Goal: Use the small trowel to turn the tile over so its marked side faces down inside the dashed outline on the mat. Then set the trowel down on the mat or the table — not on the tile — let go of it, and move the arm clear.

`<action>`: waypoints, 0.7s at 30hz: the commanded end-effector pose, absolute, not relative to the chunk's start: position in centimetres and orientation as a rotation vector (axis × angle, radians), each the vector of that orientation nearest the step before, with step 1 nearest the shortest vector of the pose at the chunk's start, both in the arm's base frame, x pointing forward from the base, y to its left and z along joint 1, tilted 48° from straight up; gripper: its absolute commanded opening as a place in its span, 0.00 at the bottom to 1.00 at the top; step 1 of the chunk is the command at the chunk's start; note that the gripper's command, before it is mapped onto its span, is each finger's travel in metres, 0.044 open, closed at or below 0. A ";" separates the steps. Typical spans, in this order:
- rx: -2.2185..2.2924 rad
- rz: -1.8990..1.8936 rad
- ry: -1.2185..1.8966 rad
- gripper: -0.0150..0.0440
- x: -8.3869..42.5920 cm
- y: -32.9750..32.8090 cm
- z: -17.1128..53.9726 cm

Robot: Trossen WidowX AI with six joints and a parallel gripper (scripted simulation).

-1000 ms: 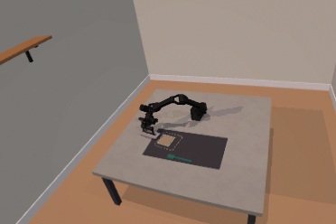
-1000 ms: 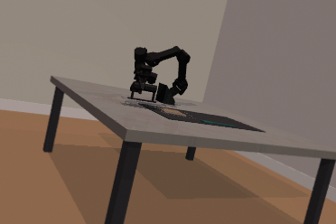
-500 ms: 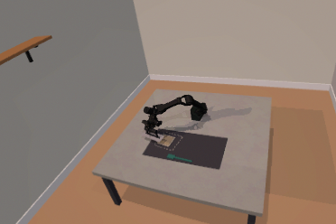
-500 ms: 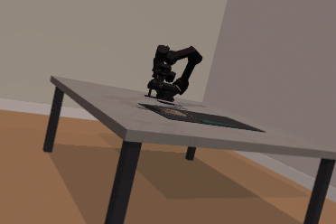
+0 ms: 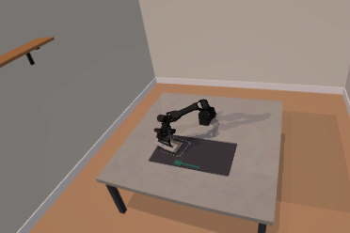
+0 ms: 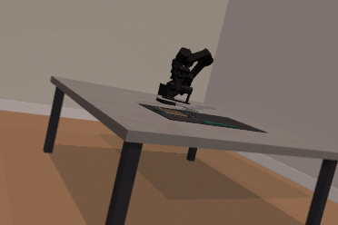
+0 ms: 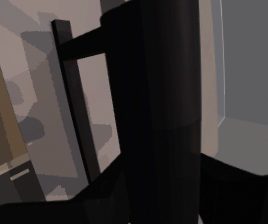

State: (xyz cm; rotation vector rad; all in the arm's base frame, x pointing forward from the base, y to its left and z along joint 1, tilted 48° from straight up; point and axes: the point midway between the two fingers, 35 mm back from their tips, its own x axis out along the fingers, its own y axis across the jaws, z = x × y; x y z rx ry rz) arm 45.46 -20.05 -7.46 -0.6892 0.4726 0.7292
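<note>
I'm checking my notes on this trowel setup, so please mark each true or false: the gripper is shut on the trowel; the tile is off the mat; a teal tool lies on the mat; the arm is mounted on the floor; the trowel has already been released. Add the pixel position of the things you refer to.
The gripper (image 5: 166, 140) (image 6: 174, 94) (image 7: 152, 152) is shut on the trowel (image 7: 153, 75). True.
The tile (image 5: 178, 147) (image 6: 174, 112) (image 7: 1, 115) is off the mat (image 5: 216, 158) (image 6: 252, 130) (image 7: 33, 192). False: it is on the mat.
A teal tool (image 5: 178, 163) (image 6: 218, 124) lies on the mat. True.
The arm (image 5: 183, 112) (image 6: 200, 56) is mounted on the floor. False: it stands on the table (image 5: 132, 164) (image 6: 91, 102) (image 7: 93, 85).
The trowel has already been released. False: the gripper holds it.
</note>
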 end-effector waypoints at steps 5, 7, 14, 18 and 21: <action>-0.707 0.718 0.501 0.25 46.6 -17.8 -3.5; -0.709 0.719 0.507 0.25 46.8 -17.0 -2.7; -0.715 0.718 0.528 0.25 47.2 -14.1 0.1; -0.718 0.717 0.538 0.25 47.3 -12.4 1.7; -0.720 0.714 0.545 0.25 47.2 -11.1 2.9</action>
